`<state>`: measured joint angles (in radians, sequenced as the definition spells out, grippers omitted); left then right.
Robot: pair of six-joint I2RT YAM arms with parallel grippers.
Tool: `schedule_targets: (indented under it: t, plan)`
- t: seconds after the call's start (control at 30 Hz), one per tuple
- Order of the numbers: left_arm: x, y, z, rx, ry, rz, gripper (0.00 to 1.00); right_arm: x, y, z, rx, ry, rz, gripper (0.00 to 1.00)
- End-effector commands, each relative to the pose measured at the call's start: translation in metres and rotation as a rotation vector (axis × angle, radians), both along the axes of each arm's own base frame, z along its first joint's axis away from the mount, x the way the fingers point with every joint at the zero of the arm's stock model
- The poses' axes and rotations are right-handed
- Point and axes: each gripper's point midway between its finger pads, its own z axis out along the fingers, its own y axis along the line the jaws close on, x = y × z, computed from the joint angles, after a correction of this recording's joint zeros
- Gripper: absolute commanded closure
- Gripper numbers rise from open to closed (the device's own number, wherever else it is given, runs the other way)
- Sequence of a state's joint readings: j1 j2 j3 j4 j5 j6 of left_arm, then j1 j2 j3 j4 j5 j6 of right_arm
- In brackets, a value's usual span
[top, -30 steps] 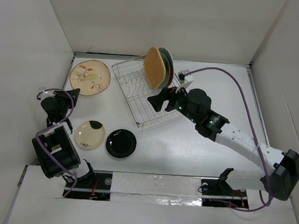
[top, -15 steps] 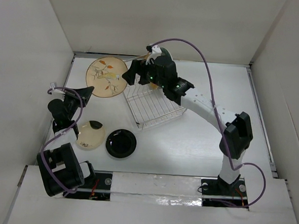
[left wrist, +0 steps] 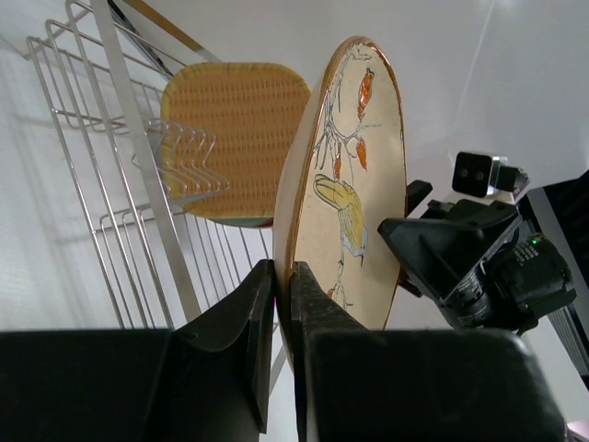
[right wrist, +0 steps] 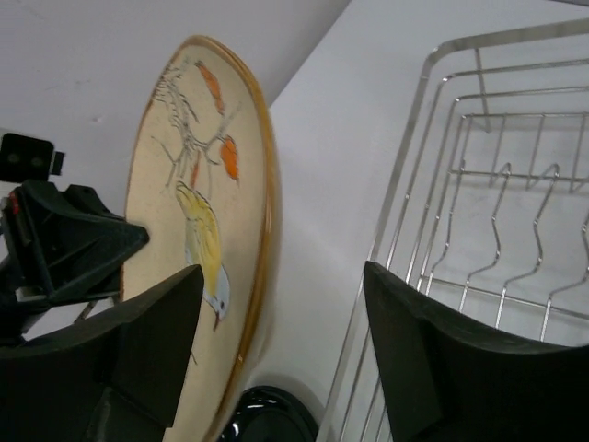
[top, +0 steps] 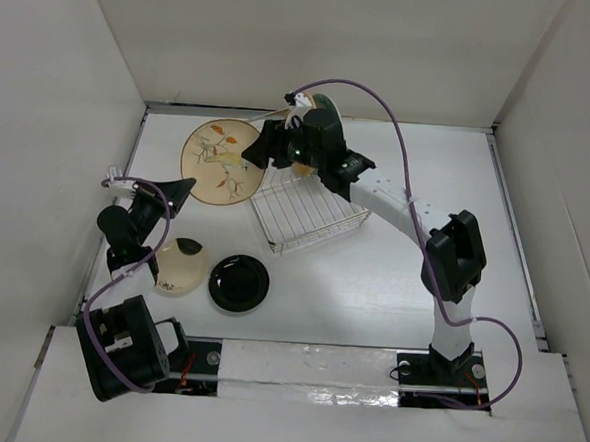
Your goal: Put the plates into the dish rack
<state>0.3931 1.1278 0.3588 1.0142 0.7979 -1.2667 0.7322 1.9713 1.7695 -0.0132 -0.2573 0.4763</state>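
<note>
My left gripper (top: 184,185) is shut on the lower rim of the tan floral plate (top: 222,159) and holds it nearly flat, above the table, just left of the dish rack (top: 311,210). The left wrist view shows the jaws (left wrist: 283,281) pinching the plate (left wrist: 354,175). My right gripper (top: 253,155) is open beside that plate, with the plate's rim (right wrist: 258,230) between its fingers (right wrist: 433,359). The bamboo-coloured plate (left wrist: 235,138) stands in the rack's far end. The plates behind it are mostly hidden. The cream plate with a dark mark (top: 179,265) and the black plate (top: 239,282) lie flat on the table.
White walls enclose the table on the left, back and right. The right arm's purple cable (top: 382,106) loops over the rack's back. The rack's wire tines (right wrist: 502,230) lie close to the right of the right gripper. The black plate also shows below it (right wrist: 271,419).
The left gripper has lifted the tan floral plate off the table and carried it right, toward the rack. The right arm has swung from the rack's right side to its back left, beside the plate.
</note>
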Motion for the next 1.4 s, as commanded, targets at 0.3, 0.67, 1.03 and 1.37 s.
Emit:
schedule_targets:
  t: [0.3, 0.67, 1.03, 1.37]
  plan:
    - [-0.019, -0.022, 0.039, 0.238, -0.144, -0.016, 1.00, -0.027, -0.002, 0.033, 0.165, -0.027, 0.119, 1.00]
    - [-0.030, -0.050, 0.032, 0.475, -0.138, -0.071, 0.45, -0.012, -0.059, 0.116, 0.221, -0.187, -0.092, 1.00]
    - [-0.038, -0.054, 0.013, 0.529, -0.055, -0.001, 0.01, 0.040, -0.115, 0.151, 0.133, -0.351, -0.414, 1.00]
    - [-0.080, -0.126, 0.043, 0.714, -0.260, -0.271, 0.59, 0.104, -0.130, 0.136, -0.122, -0.492, -0.670, 1.00]
